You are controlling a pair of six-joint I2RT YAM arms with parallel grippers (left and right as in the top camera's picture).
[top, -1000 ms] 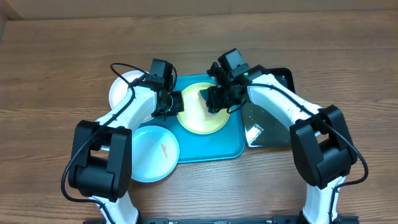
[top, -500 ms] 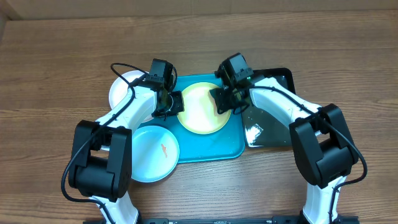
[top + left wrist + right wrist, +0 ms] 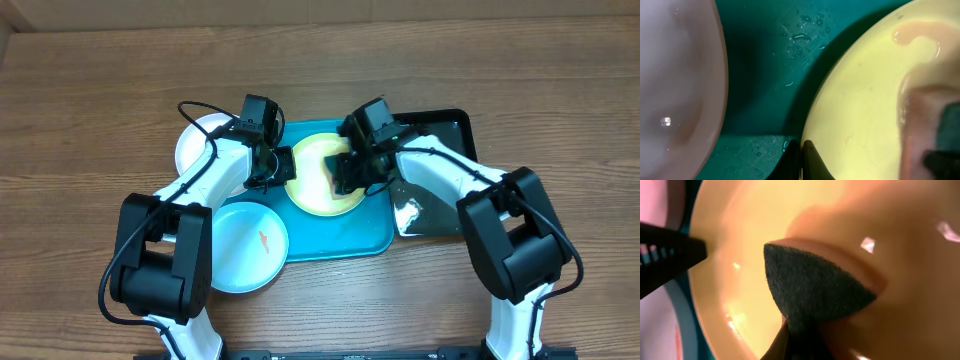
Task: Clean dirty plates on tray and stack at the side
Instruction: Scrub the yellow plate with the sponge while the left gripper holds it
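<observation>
Yellow-green plate [image 3: 318,198] is found in the middle of the tray [image 3: 350,242], i.e. where it was a sec ago; no shift is seen. What has changed is the right end effector [image 3: 345,172]. Half a sec ago it was drawn out to the plate's edge on the black tray [image 3: 440,205] side. Now it is brought back over the plate's centre, w/ the dark sponge [image 3: 815,287] clamped between its jaws and pressed on the plate. A back-and-forth wiping stroke is thus indicated.

The left end effector [image 3: 280,168] is unmoved vs. both earlier views. Its jaws are closed together on the plate's rim, at the side toward the tray's left edge, so the plate is steadied against the scrub. In the left wrist view a thin orange-tinted wet film [image 3: 920,30] is seen spread on the plate, so the dirt is judged loosened but not yet cleared.

The white plate [image 3: 195,140] is lapped over the tray's far-left corner. The light blue plate [image 3: 240,255] is lapped over the tray's near-left corner and partly onto the table [image 3: 90,90], w/ an orange smear [image 3: 263,242] left on it. The task is therefore judged to be approx. at its first plate. Wiping is underway, no plate is seen resting on another, and at least the light blue plate remains to be cleaned.
</observation>
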